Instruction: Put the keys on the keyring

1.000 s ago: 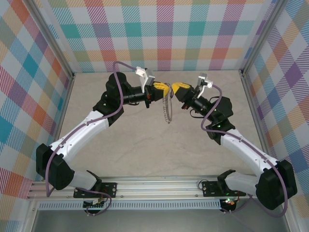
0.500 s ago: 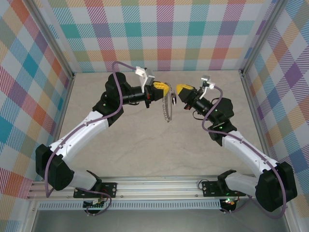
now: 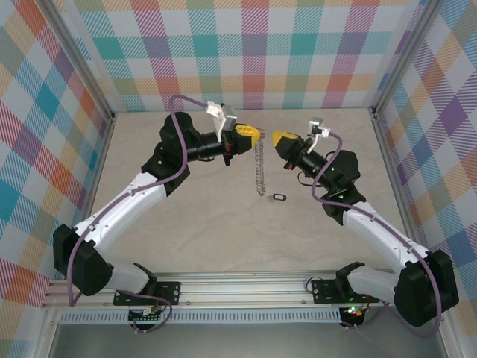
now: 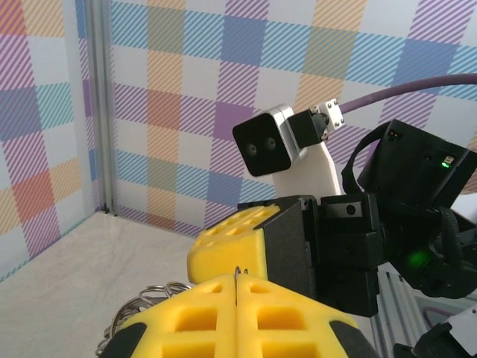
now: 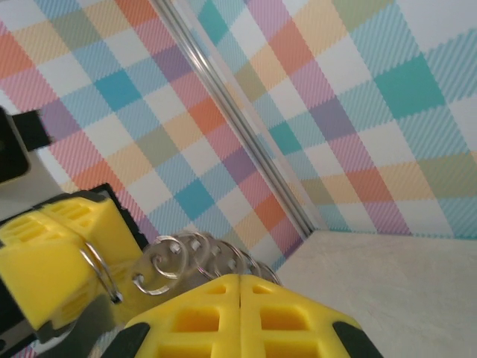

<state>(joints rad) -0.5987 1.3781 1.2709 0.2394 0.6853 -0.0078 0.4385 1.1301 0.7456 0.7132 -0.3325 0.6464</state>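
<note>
Silver keyring [image 3: 259, 168] dangles from my left gripper [image 3: 256, 136], pinched at its top. My right gripper [image 3: 276, 138] is pressed together on nothing (ugh). The key [image 3: 279, 198] lies on the table [image 3: 186, 224] beside the ring's lower end, so I'd say threading isn't done.

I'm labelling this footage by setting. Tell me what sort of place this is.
Probably a robot test booth in a lab, not a home or workshop: plaid-printed panels wall in a beige table, and two robot arms are bolted to an aluminium rail at its near edge.
</note>
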